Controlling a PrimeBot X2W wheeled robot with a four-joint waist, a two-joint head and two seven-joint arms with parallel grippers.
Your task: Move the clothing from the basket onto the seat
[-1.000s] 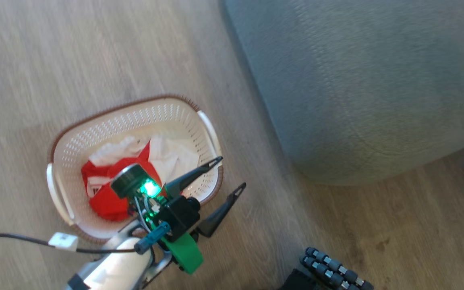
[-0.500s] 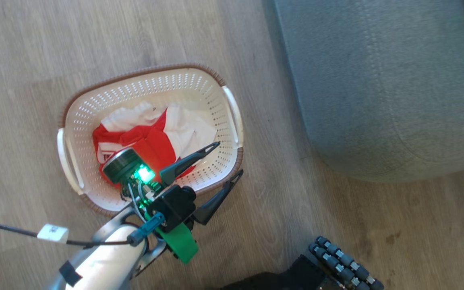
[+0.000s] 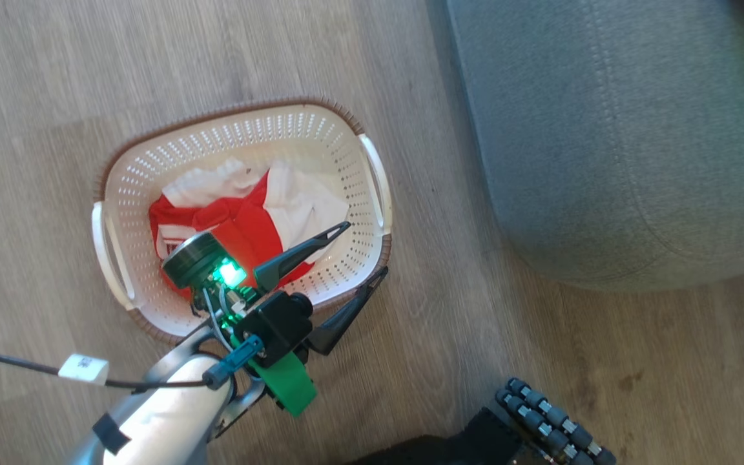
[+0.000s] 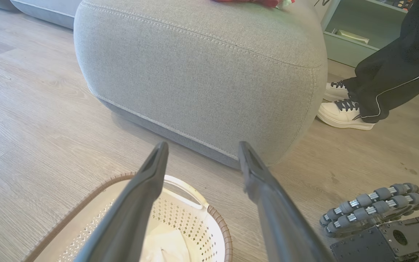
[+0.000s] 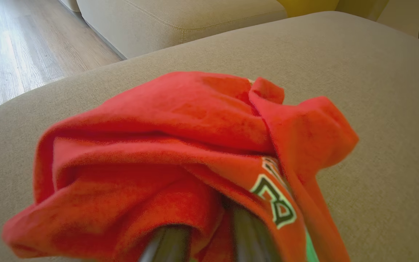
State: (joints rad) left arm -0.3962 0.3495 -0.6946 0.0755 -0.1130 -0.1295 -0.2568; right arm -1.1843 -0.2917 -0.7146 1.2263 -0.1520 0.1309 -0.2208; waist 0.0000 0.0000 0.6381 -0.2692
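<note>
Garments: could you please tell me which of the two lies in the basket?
The red-and-white one, bunched in the basket; the all-red one is over the seat.

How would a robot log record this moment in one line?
left gripper open above basket edge | right gripper in red garment on seat | red-and-white garment in basket

In the head view our left forearm [image 3: 165, 420] comes in from 7 o'clock and runs toward 1 o'clock, and its wrist [image 3: 230, 284] glows green. Our left gripper [image 3: 364, 248] points to about 2 o'clock, its two dark fingers [image 3: 301, 253] spread wide with nothing between them. In the right wrist view our right gripper [image 5: 206, 236] rises at 6 o'clock with a narrow gap between its fingers. Their tips are hidden, so we cannot tell its grip.
</note>
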